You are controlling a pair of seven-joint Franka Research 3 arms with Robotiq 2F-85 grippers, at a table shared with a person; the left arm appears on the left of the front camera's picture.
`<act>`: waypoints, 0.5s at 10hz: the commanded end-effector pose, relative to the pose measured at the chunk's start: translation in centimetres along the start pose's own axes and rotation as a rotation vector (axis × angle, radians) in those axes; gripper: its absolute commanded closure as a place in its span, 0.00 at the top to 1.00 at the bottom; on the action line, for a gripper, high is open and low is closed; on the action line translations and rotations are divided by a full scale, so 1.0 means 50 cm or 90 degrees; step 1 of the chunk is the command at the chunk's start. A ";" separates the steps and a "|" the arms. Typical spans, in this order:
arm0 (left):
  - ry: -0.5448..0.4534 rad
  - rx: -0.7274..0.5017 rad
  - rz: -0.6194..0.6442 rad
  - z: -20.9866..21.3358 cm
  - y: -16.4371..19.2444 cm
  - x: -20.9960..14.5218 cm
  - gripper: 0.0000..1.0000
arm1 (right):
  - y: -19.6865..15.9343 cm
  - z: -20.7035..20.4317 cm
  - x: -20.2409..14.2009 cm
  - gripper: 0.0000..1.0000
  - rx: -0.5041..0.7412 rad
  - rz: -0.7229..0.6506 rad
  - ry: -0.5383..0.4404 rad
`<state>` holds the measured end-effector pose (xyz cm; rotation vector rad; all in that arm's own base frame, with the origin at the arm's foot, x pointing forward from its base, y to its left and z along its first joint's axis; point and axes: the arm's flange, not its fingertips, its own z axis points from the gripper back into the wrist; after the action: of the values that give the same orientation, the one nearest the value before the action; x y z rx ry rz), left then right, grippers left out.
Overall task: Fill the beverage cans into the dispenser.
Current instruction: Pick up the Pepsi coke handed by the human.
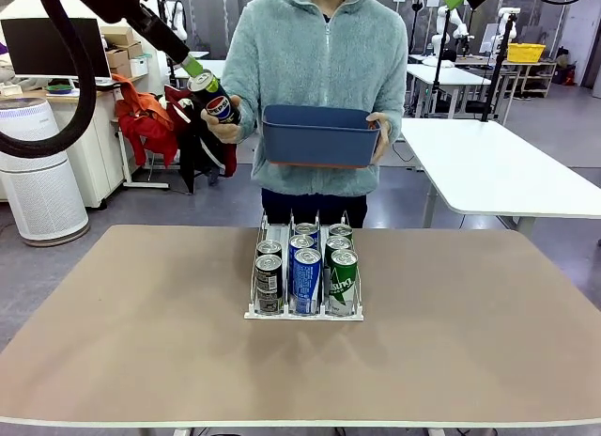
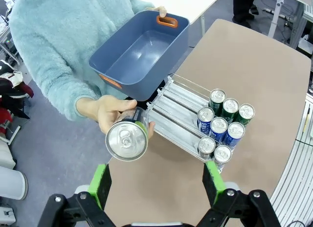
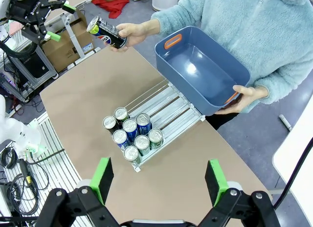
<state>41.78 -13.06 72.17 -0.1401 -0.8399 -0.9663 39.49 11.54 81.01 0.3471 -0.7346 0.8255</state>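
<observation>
Being offered top-first: dark slim aluminium can [image 2: 128,139], lying just ahead of wide-open left claw [image 2: 159,185]; right claw [image 3: 159,180] open, far off.

Person's head cut off by top edge in front view. Held can [image 2: 126,140] seen top-on ahead of left gripper [image 2: 158,183]; label mostly hidden, lower body behind hand [image 2: 110,114]. Blue bin [image 2: 139,53] is just beyond dispenser's [image 2: 173,114] far end. Rear cans [image 1: 306,231] half hidden behind front row. Both grippers' finger bases cut by bottom edges
</observation>
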 end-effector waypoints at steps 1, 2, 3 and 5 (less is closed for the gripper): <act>-0.015 0.003 0.006 -0.023 0.009 -0.012 1.00 | 0.000 0.001 -0.001 1.00 0.000 0.000 0.000; 0.000 0.000 0.000 0.000 0.000 0.000 1.00 | 0.000 0.001 -0.001 1.00 0.000 0.000 0.000; 0.000 0.000 0.000 0.000 0.000 0.000 1.00 | 0.000 0.001 -0.001 1.00 0.000 0.000 0.000; -0.001 0.003 0.003 -0.010 0.005 0.000 1.00 | 0.000 0.001 -0.001 1.00 0.000 0.000 0.000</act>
<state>42.07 -13.14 72.12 -0.1386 -0.8477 -0.9617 39.49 11.54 81.01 0.3471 -0.7347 0.8255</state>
